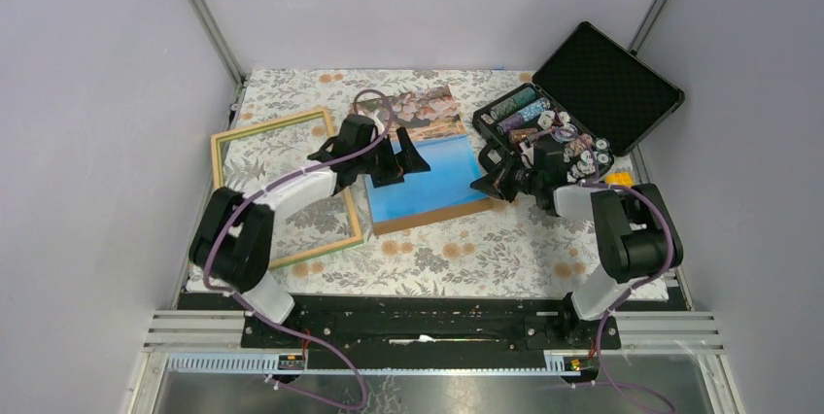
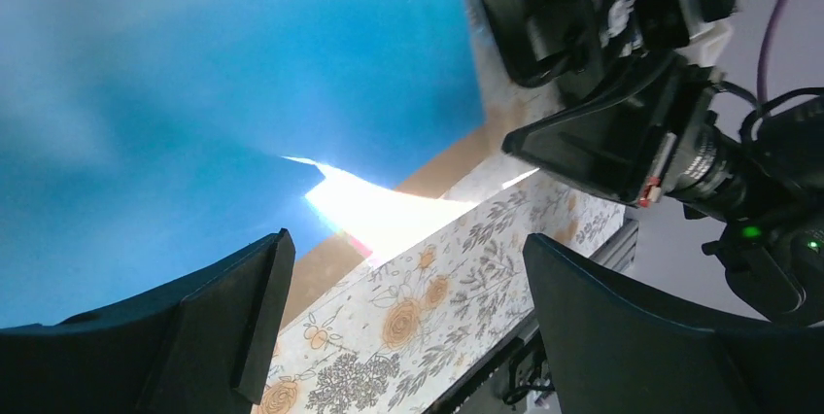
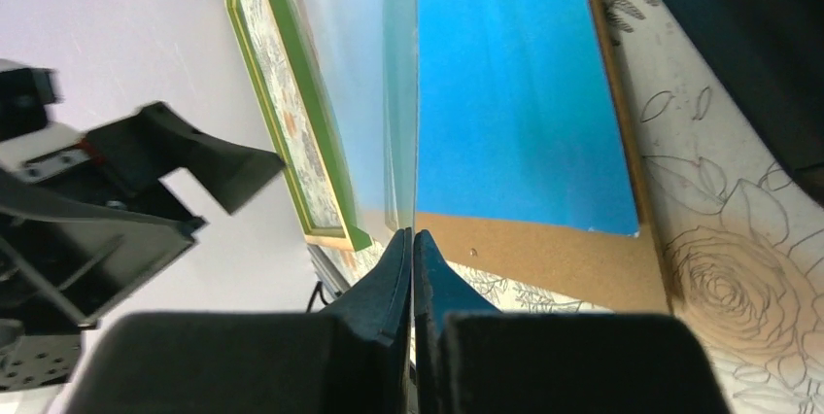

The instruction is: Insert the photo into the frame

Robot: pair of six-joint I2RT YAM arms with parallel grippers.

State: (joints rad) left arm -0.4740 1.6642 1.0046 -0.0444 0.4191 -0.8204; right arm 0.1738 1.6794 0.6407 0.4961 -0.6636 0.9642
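Here, read from the left: the large rectangular picture frame with a light wood face and green sides lies flat on the flowered tablecloth, apart from the work. Beside it the left gripper hangs over the left margin of the thin blue sea-and-sky paper print, jaws spread wide and holding nothing. The print lies on the brown fibreboard backing panel, between the two arms, with a brown strip showing along its near side. At the print's right edge the right gripper has its fingers pressed together on what appears to be the rim of a clear sheet above the print, seen edge-on in the right wrist view. The black hinged case of chips stands open behind that arm. The step in hand is judged to be handling the clear sheet over the print. Done well, the pinch bites only the margin. The lift is low and slow, so the clear sheet bows rather than creases. The open left jaws take the opposite margin before any sideways carry.
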